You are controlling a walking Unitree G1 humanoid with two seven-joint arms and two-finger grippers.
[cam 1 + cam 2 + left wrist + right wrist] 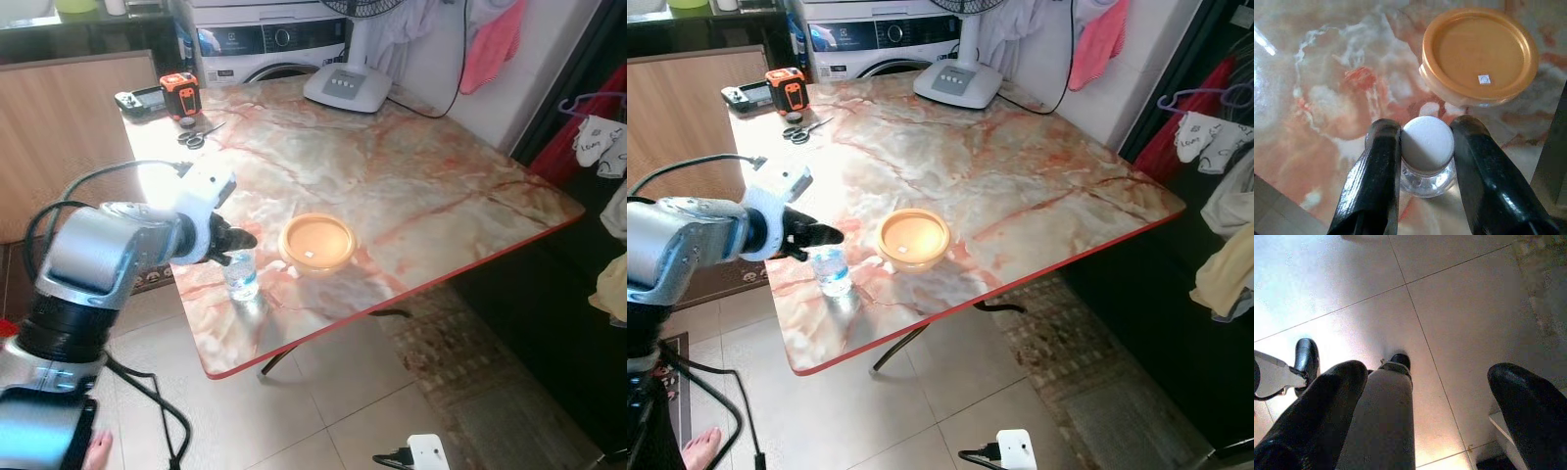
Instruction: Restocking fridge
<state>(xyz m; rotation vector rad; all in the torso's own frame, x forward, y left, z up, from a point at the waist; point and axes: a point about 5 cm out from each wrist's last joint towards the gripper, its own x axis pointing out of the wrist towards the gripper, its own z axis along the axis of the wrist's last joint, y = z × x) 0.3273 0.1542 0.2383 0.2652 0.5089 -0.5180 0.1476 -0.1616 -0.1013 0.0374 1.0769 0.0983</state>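
Two black fingers of my left gripper (1425, 147) bracket the white cap (1427, 143) of a small clear bottle (241, 275); they sit right against its sides, but I cannot tell whether they have actually clamped or only hover around it. The bottle stands upright near the front left edge of the marble table (411, 176). From the bottle, an orange lidded tub (316, 243) lies just beside it at about 2 o'clock, not touching. Farther off at 11 o'clock are scissors (200, 135), an orange-and-black tape measure (179, 92) and a dark handheld device (141, 100); a white fan base (347, 87) stands at 1 o'clock near the table's far edge, with a washing machine (269, 44) behind it.

My right gripper (1425, 396) hangs idle over the tiled floor (1449, 308), fingers spread wide.

I judge this as the pickup step: securing the bottle before carrying it to the fridge. Next I need a firm squeeze below the cap, then a straight lift clear of the tub.

Nothing is legible: the tub lid carries a tiny white sticker (1484, 79), too small to read, and the washer's badge is blurred.
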